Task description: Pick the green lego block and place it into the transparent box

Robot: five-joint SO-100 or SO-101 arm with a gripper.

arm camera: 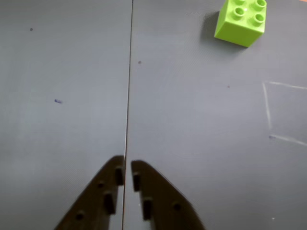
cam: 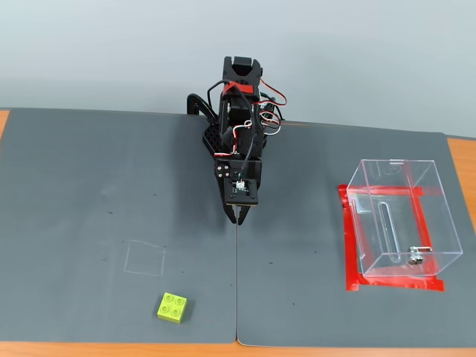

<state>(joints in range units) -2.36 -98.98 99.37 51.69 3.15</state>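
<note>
The green lego block (cam: 172, 307) lies on the grey mat near the front edge, left of the seam; in the wrist view it (arm camera: 241, 21) sits at the top right, four studs up. My gripper (cam: 236, 217) hangs over the seam at the mat's middle, well behind and right of the block. In the wrist view the gripper (arm camera: 127, 173) enters from the bottom, its dark jaws almost together and empty. The transparent box (cam: 401, 222) stands at the right on a red tape frame, its metal latch (cam: 413, 258) at the front.
A faint chalk square (cam: 145, 258) is drawn on the mat just behind the block; it also shows in the wrist view (arm camera: 285, 112). The mat seam (cam: 237, 290) runs front to back. The orange table edge (cam: 461, 160) shows at the right.
</note>
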